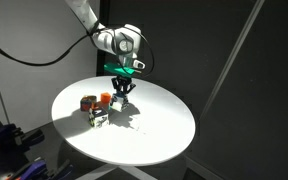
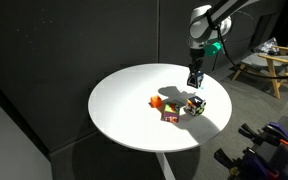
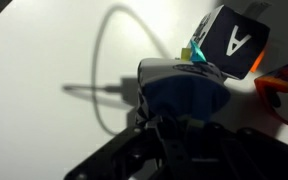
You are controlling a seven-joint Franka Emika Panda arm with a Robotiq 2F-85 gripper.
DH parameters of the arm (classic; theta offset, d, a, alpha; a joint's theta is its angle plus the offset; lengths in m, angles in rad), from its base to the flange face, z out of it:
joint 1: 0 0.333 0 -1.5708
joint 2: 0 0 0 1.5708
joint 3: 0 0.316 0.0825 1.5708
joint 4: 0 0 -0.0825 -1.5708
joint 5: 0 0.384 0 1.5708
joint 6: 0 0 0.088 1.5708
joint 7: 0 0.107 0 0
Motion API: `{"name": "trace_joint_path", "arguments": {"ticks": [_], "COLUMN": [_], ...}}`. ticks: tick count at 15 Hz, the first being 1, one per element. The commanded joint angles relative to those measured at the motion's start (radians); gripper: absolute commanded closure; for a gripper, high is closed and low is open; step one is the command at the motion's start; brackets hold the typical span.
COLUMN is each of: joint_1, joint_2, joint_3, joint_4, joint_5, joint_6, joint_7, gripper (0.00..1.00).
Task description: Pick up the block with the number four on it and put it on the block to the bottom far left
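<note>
Gripper (image 2: 195,84) holds the number-four block (image 2: 196,104) clear of the table, right of the other cubes; jaws partly open. Risk: off-centre descent clips another cube, shoving it against the red-yellow block (image 2: 170,117)

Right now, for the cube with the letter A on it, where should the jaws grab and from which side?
Take the cube by two opposite flat sides, coming down from above; parallel faces suit the jaws. It sits askew in the wrist view, so the wrist likely needs turning to square up. The orange piece lies close, so probably close across the other pair.
</note>
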State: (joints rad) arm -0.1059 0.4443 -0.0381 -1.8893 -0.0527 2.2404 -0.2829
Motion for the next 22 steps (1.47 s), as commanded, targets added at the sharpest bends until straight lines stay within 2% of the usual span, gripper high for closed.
{"name": "trace_joint_path", "arguments": {"ticks": [1,2,3,11,16,22], "joint_1": [-0.005,-0.005,-0.009,-0.022,-0.028,-0.012], "joint_2": [0.000,0.000,-0.007,-0.075,-0.135,-0.214], "joint_3": [0.005,0.005,0.011,0.064,0.099,0.107], "joint_4": [0.001,0.001,-0.001,-0.033,-0.071,-0.157], "joint_5": [-0.003,-0.003,0.002,0.005,0.001,-0.006], "joint_6": [-0.002,-0.002,0.003,0.051,0.031,0.034], "joint_7": [0.002,0.002,-0.017,-0.225,-0.449,-0.733], "gripper": [0.74,0.74,0.94,0.94,0.94,0.94]}}
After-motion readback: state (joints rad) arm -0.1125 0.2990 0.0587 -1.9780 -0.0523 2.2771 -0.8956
